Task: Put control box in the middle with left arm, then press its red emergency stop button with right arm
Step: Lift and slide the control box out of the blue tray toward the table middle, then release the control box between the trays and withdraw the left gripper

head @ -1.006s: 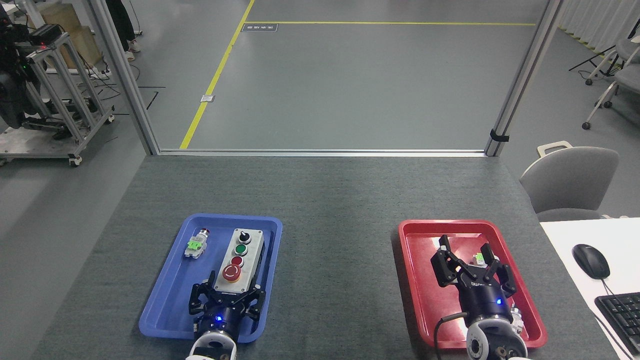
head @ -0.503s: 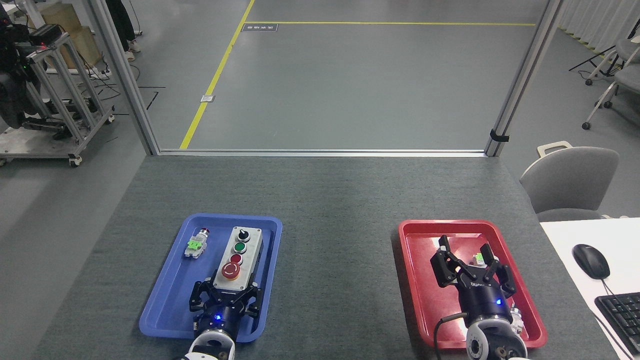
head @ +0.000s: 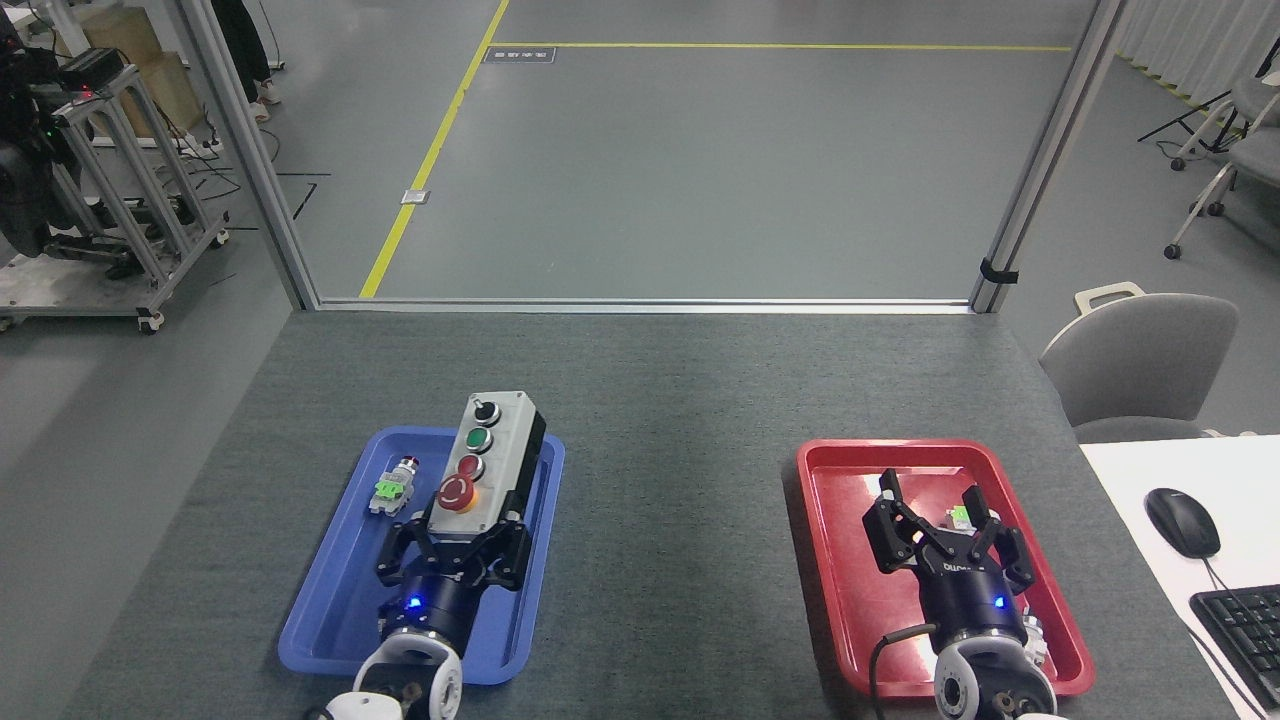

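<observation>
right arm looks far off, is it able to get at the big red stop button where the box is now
Probably not yet. The control box is held up over the blue tray by the left gripper, while the right gripper sits open over the red tray, with bare tabletop between them.

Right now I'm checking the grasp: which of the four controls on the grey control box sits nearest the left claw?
The big red mushroom button on the oblong light-grey control box, last in the row, just above the left claw; the black knob sits farthest.

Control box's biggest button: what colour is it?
Red, on a yellow collar; the control box shows it clearly in the head view.
</observation>
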### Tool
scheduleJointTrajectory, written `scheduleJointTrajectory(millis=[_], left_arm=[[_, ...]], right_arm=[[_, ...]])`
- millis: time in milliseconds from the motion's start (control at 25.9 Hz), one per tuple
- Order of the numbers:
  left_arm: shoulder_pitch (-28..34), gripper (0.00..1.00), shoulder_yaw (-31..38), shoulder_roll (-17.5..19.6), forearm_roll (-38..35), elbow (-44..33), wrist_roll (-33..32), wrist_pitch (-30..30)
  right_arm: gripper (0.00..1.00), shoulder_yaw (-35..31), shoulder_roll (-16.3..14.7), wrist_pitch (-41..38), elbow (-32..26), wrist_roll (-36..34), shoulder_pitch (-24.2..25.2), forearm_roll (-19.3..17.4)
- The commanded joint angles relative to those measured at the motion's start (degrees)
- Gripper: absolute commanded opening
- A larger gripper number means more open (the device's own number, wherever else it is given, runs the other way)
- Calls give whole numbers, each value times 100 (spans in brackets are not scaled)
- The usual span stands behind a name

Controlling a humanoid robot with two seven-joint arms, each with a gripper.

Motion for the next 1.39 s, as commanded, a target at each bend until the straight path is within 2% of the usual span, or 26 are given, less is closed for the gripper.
scheduleJointTrajectory(millis=[0, 116, 193, 348, 464, 812, 851, 890, 928, 1044, 1122, 1160, 1354], left_arm=[[-171, 0, -416, -435, -26, 89, -20, 75], [-382, 0, -837, -892, -219, 475, -29, 330], [-558, 0, -1171, -1050, -483, 853, -20, 620], [-971, 0, -2129, -1059, -439, 1521, -20, 1252], [-1068, 0, -2648, -1068, -448, 1899, -29, 1288], [-1129, 0, -3299, -1059, -474, 2269, -73, 1270], [-1129, 10, -3307, -1059, -466, 2260, -82, 1279], [-1129, 42, -3325, -1059, -466, 2251, -91, 1314], [-1120, 69, -3334, -1059, -474, 2233, -82, 1323], [-1032, 96, -3272, -1033, -474, 2102, -73, 1349], [-795, 98, -3263, -945, -448, 1627, -82, 1252], [-619, 98, -3255, -769, -448, 1249, -91, 1235], [470, 98, -3140, 681, -413, -825, -64, 866]], right_arm=[[100, 8, -10, 1, 0, -2, 0, 0], [100, -1, -10, 1, 0, -2, 9, 0], [100, 8, -10, 1, 0, -2, 9, 0], [100, 8, -10, 1, 0, -2, 0, 0], [100, 8, -10, 1, 0, -2, 9, 0], [100, 8, 25, 1, 0, -2, -35, 9], [100, 8, 16, 1, 0, -2, -35, 9], [100, 8, 7, 1, 0, -2, -35, 9], [100, 8, 16, 1, 0, -2, -35, 0], [100, 8, 16, 1, 0, -2, -44, 0], [100, 8, 7, 1, 0, -2, -35, 9], [100, 8, -1, 1, 0, -2, -35, 9], [100, 8, 16, 18, 0, -2, -44, 9]])
